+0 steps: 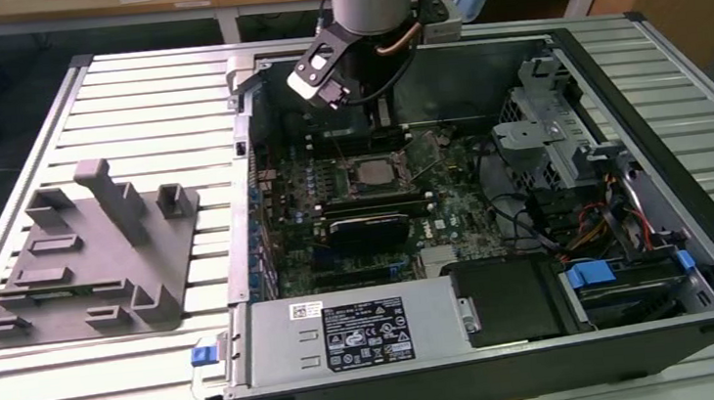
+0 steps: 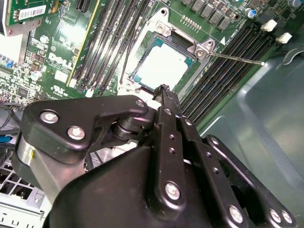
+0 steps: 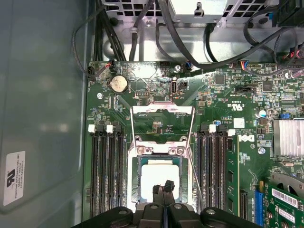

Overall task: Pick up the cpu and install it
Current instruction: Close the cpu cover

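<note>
Cpu lies flat in its socket, load plate hinged open to admit it, grey fixture well off at nine o'clock in the exterior view; gripper hangs just over the cpu's edge, fingers together on nothing, likely because the cpu is already seated.

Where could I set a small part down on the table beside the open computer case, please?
Bare table lies between the grey fixture and the table's near edge, and in the strip between the fixture and the computer case. Inside the case it is crowded, most around the cpu by the gripper.
</note>
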You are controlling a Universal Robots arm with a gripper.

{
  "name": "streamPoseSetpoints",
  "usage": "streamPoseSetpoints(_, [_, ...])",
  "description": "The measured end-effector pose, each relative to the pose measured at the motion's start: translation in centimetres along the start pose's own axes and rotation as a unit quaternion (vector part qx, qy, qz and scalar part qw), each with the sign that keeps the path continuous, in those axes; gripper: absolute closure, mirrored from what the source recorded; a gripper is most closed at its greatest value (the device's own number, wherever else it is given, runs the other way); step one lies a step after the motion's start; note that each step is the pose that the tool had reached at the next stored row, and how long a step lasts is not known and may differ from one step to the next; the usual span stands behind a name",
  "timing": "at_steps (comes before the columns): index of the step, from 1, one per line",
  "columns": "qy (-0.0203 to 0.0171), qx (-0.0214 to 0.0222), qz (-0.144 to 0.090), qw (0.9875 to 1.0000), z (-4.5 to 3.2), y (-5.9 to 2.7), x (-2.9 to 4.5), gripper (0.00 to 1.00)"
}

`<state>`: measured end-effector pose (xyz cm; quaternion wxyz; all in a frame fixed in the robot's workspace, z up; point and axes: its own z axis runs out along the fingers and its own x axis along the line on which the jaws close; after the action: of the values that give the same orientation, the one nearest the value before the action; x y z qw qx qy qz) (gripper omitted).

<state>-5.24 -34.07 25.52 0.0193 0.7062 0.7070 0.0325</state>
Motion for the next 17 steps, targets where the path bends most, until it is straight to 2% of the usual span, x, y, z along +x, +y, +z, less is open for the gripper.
streamPoseSetpoints(11, [-0.0002, 0.0000, 0.000, 1.0000, 0.00, 0.01, 0.00, 0.89])
streamPoseSetpoints(17, [-0.0001, 0.0000, 0.000, 1.0000, 0.06, 0.84, 0.00, 0.89])
